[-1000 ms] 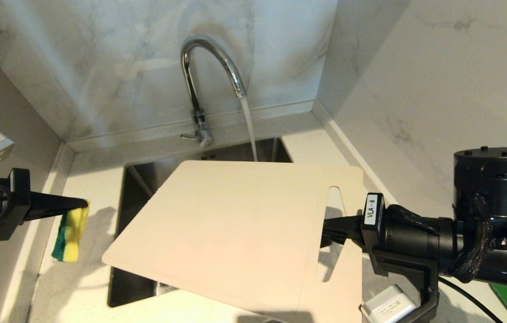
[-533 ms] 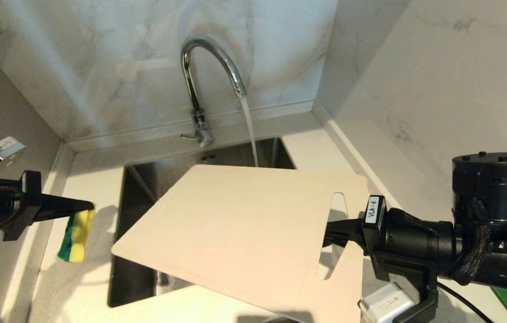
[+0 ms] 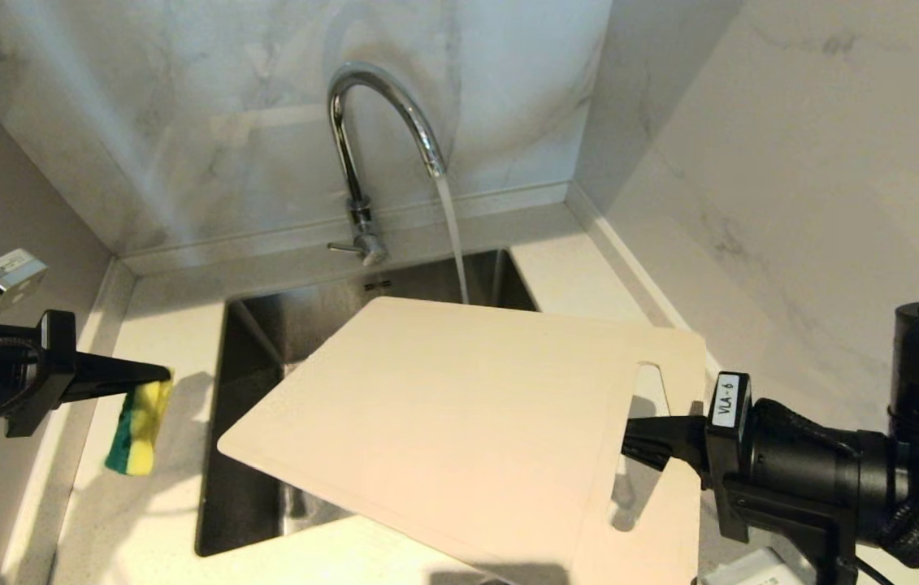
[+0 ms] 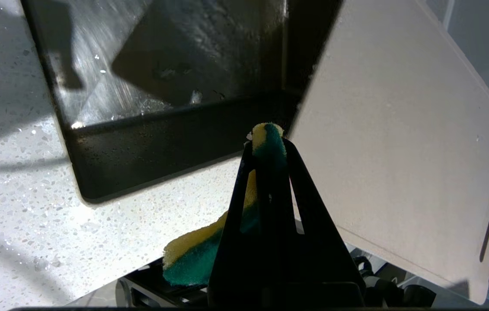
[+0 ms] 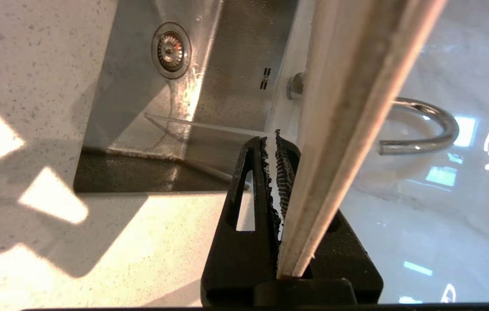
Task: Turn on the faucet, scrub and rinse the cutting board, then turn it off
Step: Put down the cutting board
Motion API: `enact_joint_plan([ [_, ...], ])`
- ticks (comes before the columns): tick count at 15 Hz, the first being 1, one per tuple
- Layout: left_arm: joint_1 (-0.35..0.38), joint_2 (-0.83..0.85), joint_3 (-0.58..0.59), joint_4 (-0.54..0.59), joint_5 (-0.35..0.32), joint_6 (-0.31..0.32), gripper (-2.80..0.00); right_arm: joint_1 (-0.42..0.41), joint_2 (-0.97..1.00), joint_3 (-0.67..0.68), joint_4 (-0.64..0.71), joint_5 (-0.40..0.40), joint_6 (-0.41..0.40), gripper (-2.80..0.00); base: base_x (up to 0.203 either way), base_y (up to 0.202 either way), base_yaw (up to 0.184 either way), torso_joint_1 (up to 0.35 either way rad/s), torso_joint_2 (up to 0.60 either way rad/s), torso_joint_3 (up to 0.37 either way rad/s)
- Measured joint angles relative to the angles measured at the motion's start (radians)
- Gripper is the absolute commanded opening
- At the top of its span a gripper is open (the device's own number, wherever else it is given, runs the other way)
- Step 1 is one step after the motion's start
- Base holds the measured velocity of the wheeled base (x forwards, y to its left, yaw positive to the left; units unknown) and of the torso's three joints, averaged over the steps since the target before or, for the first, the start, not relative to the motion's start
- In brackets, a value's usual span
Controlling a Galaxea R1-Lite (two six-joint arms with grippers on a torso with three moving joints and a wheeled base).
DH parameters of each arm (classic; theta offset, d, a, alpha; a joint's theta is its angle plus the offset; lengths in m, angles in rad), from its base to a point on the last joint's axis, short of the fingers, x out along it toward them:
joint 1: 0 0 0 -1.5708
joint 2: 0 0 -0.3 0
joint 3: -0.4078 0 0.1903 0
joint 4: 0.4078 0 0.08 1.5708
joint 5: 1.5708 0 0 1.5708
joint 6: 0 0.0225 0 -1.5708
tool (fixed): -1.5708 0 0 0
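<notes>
The right gripper (image 3: 639,439) is pinched tight on the handle end of the cutting board (image 3: 459,422), right beside the elongated cut-out, holding it out flat and slightly tilted over the sink (image 3: 252,341). That board looks thin, stiff and light, so an edge grip near the slot seems the sensible hold, though once wet the smooth plastic will likely turn slippery and lever hard against those jaws (the right wrist view shows just the thin edge caught between the ribbed pads). Over on the left, the left gripper (image 3: 158,375) is clamped on the green-and-yellow sponge (image 3: 138,426), soft and squashed, hanging above the countertop (image 3: 158,504) well clear of the board. The faucet (image 3: 382,122) is running, its stream dropping into the basin just behind the board's far edge, apparently not onto it. Speckled pale stone surrounds the steel basin, marble-look walls close in at the back and right, so it's a tight corner, with little swing room for a wide board.
</notes>
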Motion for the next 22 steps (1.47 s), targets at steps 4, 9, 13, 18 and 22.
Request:
enact_joint_plan([
  [4, -0.002, 0.002, 0.000, 0.001, 0.003, 0.000, -2.80, -0.002, -0.061, 0.068, 0.002, -0.002, 0.028, -2.80, 0.000, 0.000, 0.000, 0.000, 0.00, 0.000],
  [9, -0.001, 0.009, -0.009, 0.000, 0.034, -0.001, -2.80, -0.007, -0.086, 0.082, 0.001, 0.000, 0.030, -2.80, 0.000, 0.000, 0.000, 0.000, 0.00, 0.000],
  [13, 0.001, 0.014, -0.009, 0.001, 0.036, 0.000, -2.80, -0.011, -0.095, 0.089, 0.002, -0.008, 0.030, -2.80, 0.000, 0.000, 0.000, 0.000, 0.00, 0.000],
  [18, 0.001, 0.028, -0.017, 0.001, 0.037, 0.000, -2.80, -0.074, -0.097, 0.093, 0.003, -0.010, 0.031, -2.80, 0.000, 0.000, 0.000, 0.000, 0.00, 0.000],
  [22, 0.000, 0.040, -0.020, 0.002, 0.037, 0.000, -2.80, -0.090, -0.098, 0.094, 0.003, -0.010, 0.032, -2.80, 0.000, 0.000, 0.000, 0.000, 0.00, 0.000],
])
